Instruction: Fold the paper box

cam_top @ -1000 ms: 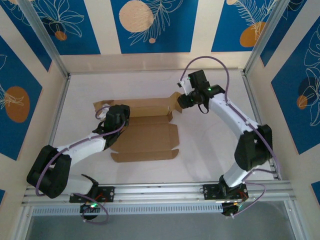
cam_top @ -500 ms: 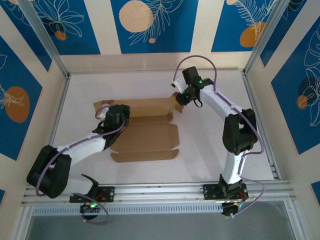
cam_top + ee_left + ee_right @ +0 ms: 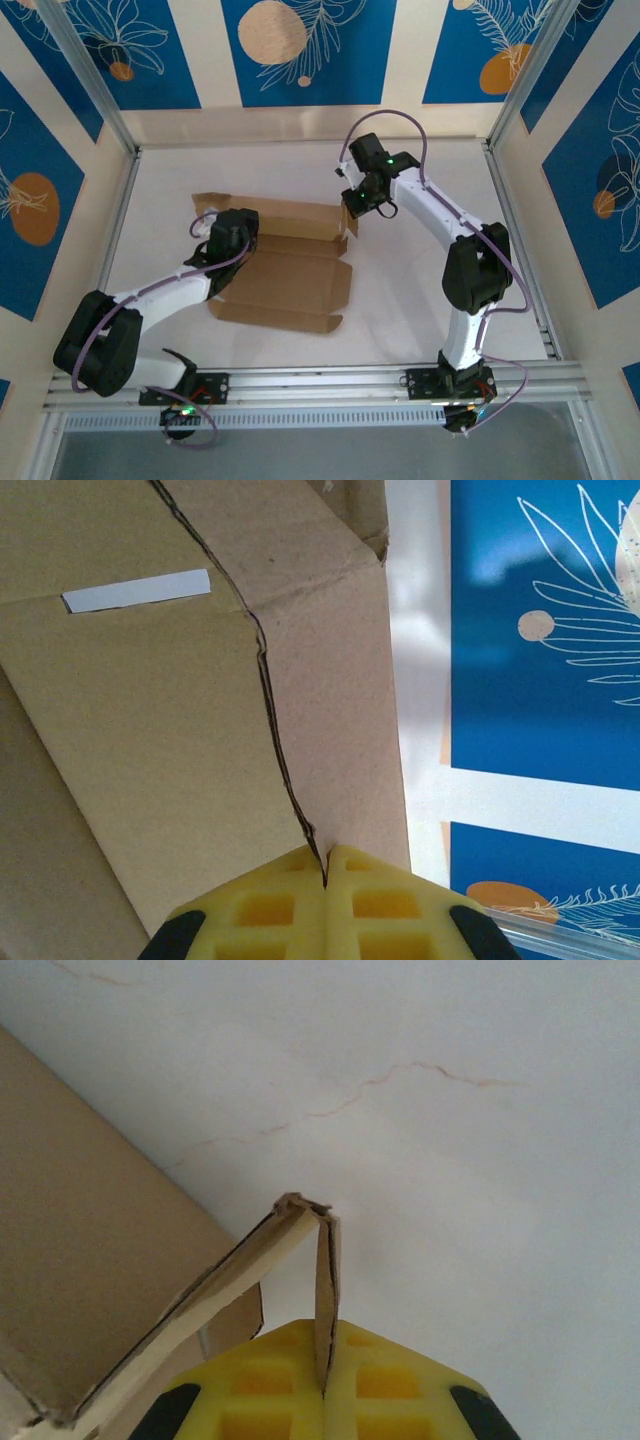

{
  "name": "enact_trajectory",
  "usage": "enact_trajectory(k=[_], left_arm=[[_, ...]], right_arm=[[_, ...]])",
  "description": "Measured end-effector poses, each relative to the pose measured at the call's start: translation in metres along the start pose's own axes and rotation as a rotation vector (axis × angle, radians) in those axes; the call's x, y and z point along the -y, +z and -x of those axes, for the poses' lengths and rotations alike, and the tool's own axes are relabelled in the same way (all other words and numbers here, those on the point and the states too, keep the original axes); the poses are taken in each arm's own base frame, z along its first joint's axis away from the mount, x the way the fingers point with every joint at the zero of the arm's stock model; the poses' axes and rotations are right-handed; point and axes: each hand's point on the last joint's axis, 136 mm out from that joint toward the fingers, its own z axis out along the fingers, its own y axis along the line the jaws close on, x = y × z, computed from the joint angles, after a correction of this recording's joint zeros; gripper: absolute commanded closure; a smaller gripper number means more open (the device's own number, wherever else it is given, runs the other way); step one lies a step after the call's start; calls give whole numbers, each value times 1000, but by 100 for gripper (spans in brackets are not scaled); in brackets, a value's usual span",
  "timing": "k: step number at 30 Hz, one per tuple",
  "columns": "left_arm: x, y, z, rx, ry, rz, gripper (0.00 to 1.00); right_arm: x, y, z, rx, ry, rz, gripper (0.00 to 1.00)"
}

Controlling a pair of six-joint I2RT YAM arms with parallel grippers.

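From above, one box point(image 3: 295, 270) lies opened on the white counter point(image 3: 420, 290) between two arms. Around it stand blue wall panels point(image 3: 300, 50) with white leaves and orange discs.

At the left wrist, the yellow left fingers point(image 3: 265, 910) are clenched on the box's edge, below one plain white strip point(image 3: 137, 590).

At the right wrist, the right fingers point(image 3: 390, 1390) pinch a raised flap point(image 3: 327, 1280) over the faintly cracked counter.

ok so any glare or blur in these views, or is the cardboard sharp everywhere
Top external: even light, faint shadows, the paper box crisp. Left wrist: cardboard sharp, the yellow fingers and the wall behind slightly soft. Right wrist: flap edge sharp, white table bright but not glaring.
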Motion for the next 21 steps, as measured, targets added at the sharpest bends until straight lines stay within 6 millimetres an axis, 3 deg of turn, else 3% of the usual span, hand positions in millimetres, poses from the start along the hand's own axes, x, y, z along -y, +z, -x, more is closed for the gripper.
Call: enact_trajectory(k=[10, 21], left_arm=[[2, -6, 8, 35, -2, -7, 100], [4, -13, 19, 90, 6, -8, 100]], right_arm=[[11, -10, -30, -78, 263, -77, 100], [-16, -17, -32, -103, 593, 52, 100]])
